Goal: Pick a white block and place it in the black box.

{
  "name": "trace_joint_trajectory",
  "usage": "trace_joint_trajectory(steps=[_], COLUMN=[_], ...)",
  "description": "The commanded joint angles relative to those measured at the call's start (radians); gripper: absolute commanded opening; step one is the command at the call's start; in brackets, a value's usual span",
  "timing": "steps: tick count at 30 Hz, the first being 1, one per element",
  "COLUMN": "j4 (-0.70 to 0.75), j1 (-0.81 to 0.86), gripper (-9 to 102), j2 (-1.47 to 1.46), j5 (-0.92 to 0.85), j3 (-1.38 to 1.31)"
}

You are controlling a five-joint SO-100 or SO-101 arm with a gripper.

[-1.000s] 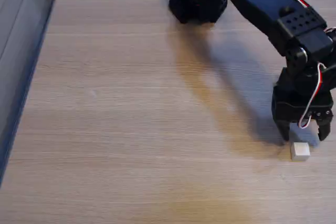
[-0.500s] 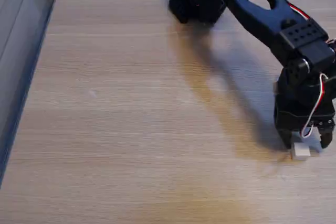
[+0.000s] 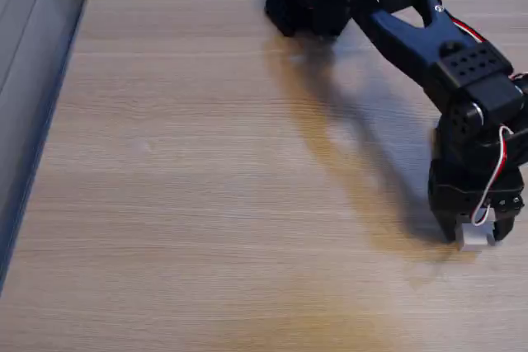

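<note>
1. I see a broad tabletop of pale wood-grain laminate (image 3: 206, 187) taking up nearly all of the fixed view, with a grey-blue wall panel (image 3: 33, 55) along its left edge.
2. My black plastic robot arm (image 3: 429, 39) rises from a dark base (image 3: 309, 2) at the table's far edge. It reaches toward the table's right side, bends downward there, and has red and white wires running along it. Its shadow lies across the wood to the left of the arm.
3. The black two-finger gripper (image 3: 476, 235) points straight down, low over the table near the table's right edge, with a loop of white cable hanging in front of it.
4. The small white matte cube block (image 3: 473, 238) sits on the table directly between the gripper's fingertips. One finger (image 3: 450, 227) stands just left of the block and the other just right of it. The fingers are drawn in narrowly around the block, but I cannot tell whether they are actually pressing on it.
</note>
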Motion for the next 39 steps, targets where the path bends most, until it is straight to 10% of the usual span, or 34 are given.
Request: trace_joint_trajectory(steps=[1,25,39], j4=[0.005,0.043,-0.17], j1=[0.006,0.025,-0.015], gripper=[25,0,0], j2=[0.003,0.06,0.888], j5=[-0.006,-0.041,-0.092], j3=[-0.054,-0.067,0.844])
